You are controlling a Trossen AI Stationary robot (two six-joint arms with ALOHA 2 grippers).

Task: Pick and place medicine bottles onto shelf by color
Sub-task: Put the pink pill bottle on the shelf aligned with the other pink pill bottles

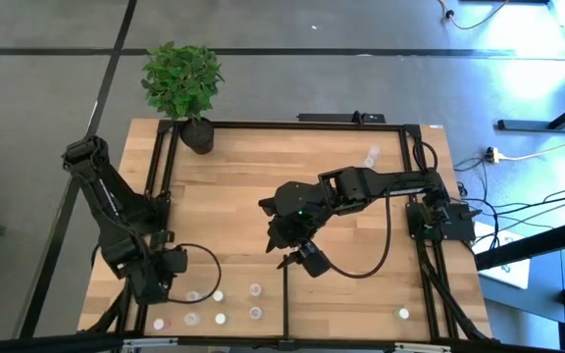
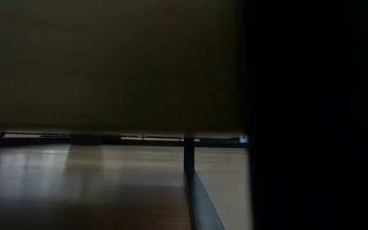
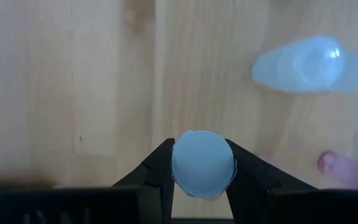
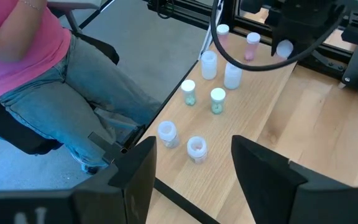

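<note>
Above the table, left tool (image 3: 202,180) clamps a bottle (image 3: 202,165); right tool (image 4: 191,165) gapes.

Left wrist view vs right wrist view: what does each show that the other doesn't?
Left wrist view only: the left gripper closed on a white-capped bottle seen from above.

Right wrist view only: the right gripper open and empty, upright bottles in a group near the table edge, and a seated person in a pink top and jeans beside the table.

Both: the light wooden surface with small bottles on it.
</note>
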